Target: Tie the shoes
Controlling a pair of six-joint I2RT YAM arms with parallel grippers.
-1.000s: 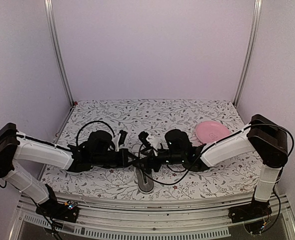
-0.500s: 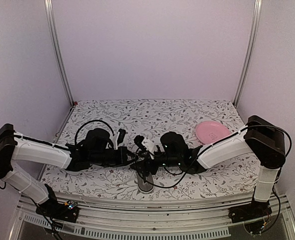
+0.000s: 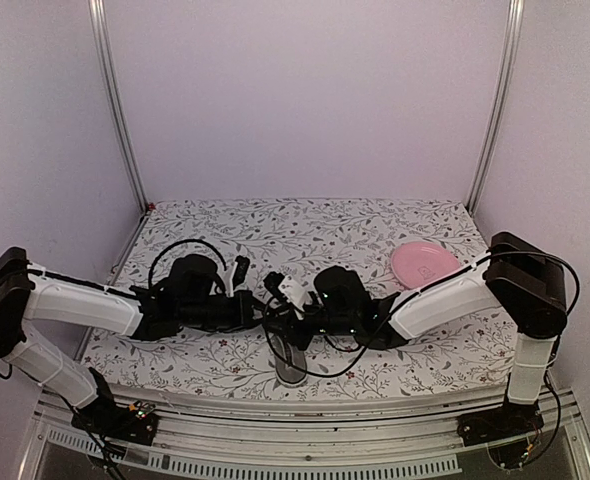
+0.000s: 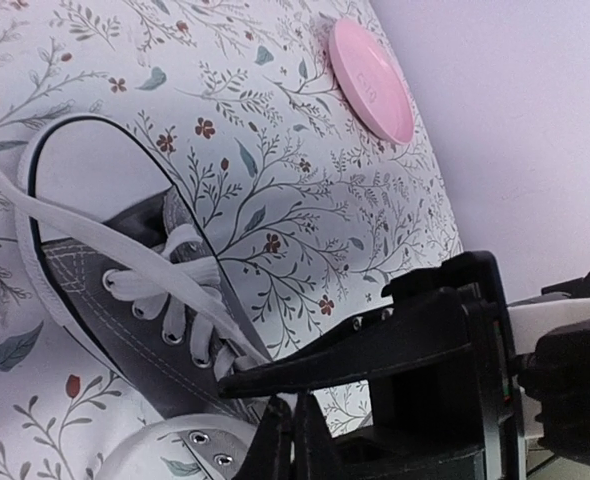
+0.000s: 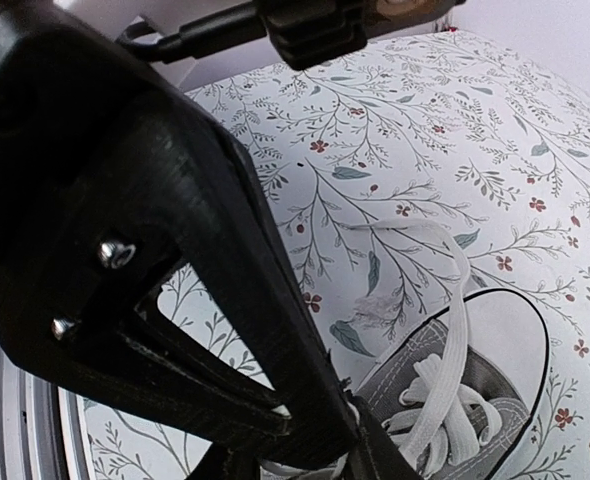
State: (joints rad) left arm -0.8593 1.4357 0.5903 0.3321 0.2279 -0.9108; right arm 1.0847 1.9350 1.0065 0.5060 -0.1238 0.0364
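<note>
Overhead, sneaker (image 3: pixel 291 368) mostly hidden, toe showing

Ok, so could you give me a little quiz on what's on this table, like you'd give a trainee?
1. What colour are the laces on the grey shoe? A black, B white, C red.
2. On which side of the table, the robot's left or right, does the pink plate lie?
3. True or false: the plate rests on top of the shoe.
Key: 1 B. 2 Right. 3 False, they lie apart.
</note>
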